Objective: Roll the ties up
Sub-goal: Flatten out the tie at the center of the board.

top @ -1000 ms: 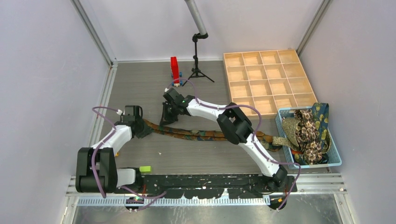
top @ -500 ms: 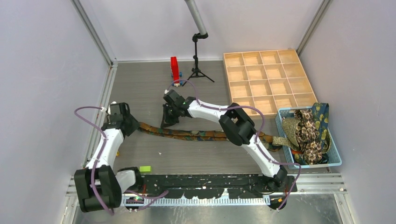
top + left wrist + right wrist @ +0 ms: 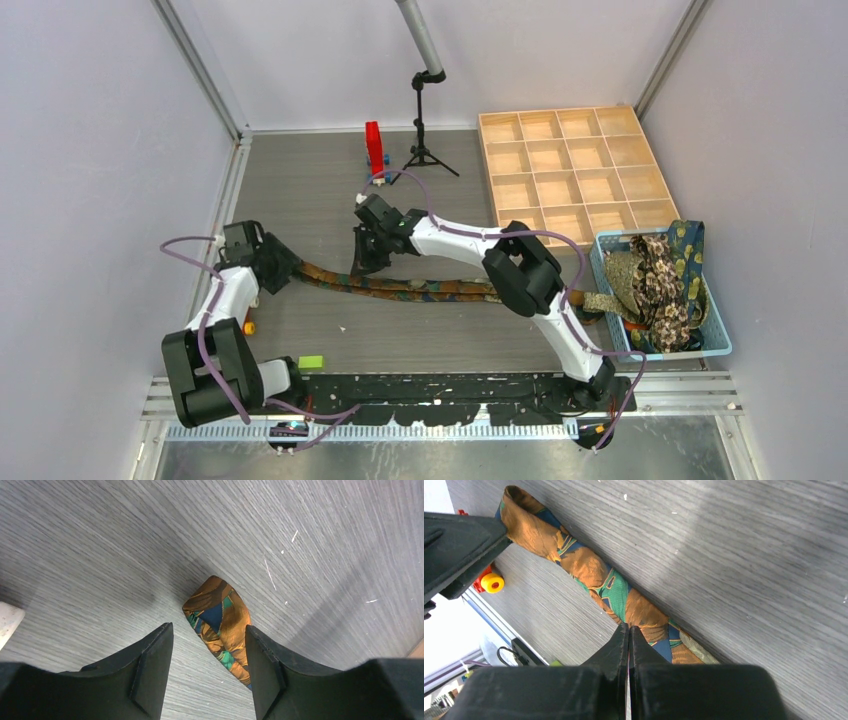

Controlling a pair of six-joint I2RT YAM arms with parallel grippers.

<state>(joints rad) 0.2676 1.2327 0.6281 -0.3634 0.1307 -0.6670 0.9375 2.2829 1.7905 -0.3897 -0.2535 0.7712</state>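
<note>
A long tie [image 3: 430,287] with an orange, teal and navy pattern lies stretched across the table, running from the left toward the blue basket. My left gripper [image 3: 278,268] is at its left end. In the left wrist view the gripper [image 3: 207,630] is open and the tie's folded end [image 3: 220,612] lies on the table between the fingers, close to the right finger [image 3: 262,665]. My right gripper [image 3: 364,258] is shut. Its tips [image 3: 628,628] are together over the left part of the tie [image 3: 589,570], with nothing between them.
A light blue basket [image 3: 715,335] at the right holds more patterned ties [image 3: 660,280]. A wooden compartment tray [image 3: 575,170] is at the back right. A red block [image 3: 374,148] and a black tripod [image 3: 425,135] stand at the back. A green block [image 3: 311,361] lies near the front rail.
My left arm has swung to the left and its gripper now sits farther left, at the tie's end. The right gripper has barely moved.
</note>
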